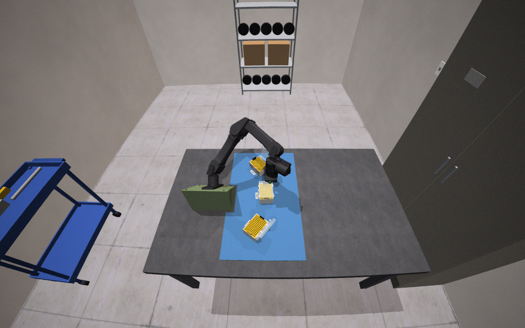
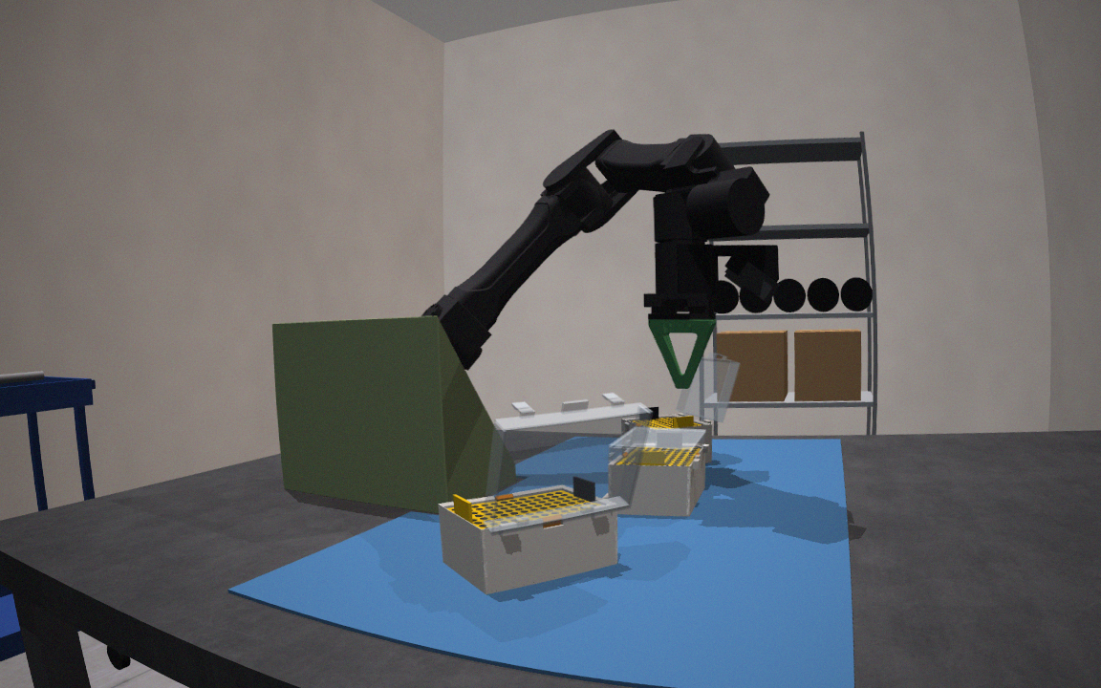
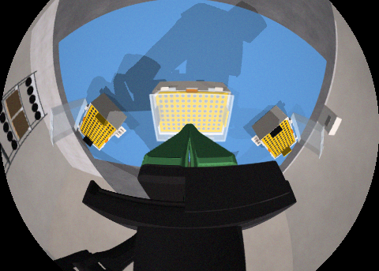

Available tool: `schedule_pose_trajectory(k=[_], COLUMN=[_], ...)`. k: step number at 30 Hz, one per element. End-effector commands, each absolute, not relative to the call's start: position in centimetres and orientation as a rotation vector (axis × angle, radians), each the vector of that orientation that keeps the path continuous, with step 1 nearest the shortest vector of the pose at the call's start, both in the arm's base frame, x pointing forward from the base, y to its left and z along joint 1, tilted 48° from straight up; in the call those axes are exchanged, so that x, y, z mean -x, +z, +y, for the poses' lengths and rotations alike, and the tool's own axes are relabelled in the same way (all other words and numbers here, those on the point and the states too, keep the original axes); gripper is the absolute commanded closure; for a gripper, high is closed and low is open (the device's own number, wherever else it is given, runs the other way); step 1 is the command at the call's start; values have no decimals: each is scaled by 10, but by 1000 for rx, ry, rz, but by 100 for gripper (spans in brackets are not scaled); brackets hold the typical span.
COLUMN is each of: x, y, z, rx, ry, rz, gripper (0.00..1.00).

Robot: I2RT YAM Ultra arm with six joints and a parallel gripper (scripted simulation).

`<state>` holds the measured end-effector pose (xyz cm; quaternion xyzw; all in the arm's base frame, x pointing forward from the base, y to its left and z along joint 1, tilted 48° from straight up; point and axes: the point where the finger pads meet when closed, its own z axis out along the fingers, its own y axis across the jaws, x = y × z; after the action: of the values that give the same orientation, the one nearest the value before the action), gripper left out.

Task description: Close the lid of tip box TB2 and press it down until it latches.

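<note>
Three grey tip boxes with yellow inserts stand on the blue mat point(image 1: 264, 206). The ID stickers are too small to read. The middle box point(image 1: 266, 192) has its clear lid lying down over the insert point(image 2: 657, 440); I cannot tell whether it is latched. The far box point(image 1: 257, 164) has its lid standing up open point(image 2: 719, 376). The near box point(image 2: 528, 534) sits turned at an angle with its lid open. My gripper point(image 2: 680, 384) is shut and empty, pointing straight down, well above the middle of the middle box point(image 3: 191, 109). In the wrist view the gripper's fingertips point(image 3: 189, 128) overlap that box's edge.
The arm's green base block point(image 1: 210, 197) stands at the mat's left edge. The white strip point(image 2: 572, 418) above the near box is the edge of its open lid. A blue cart point(image 1: 23, 212) stands left of the table, a shelf rack point(image 1: 266, 44) at the back wall.
</note>
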<state>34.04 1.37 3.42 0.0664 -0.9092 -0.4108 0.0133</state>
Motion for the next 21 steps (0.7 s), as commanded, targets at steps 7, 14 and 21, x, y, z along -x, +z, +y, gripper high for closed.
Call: schedule_pose_trajectory(k=[7,14,21], x=[-344,-344,-344], y=[38,38,43], z=[5,5,-1], rx=[-188,-188,-188], ry=[-1280,-1280,-1280], rz=[-2865,-2865,-2865], gripper=[100,100,100])
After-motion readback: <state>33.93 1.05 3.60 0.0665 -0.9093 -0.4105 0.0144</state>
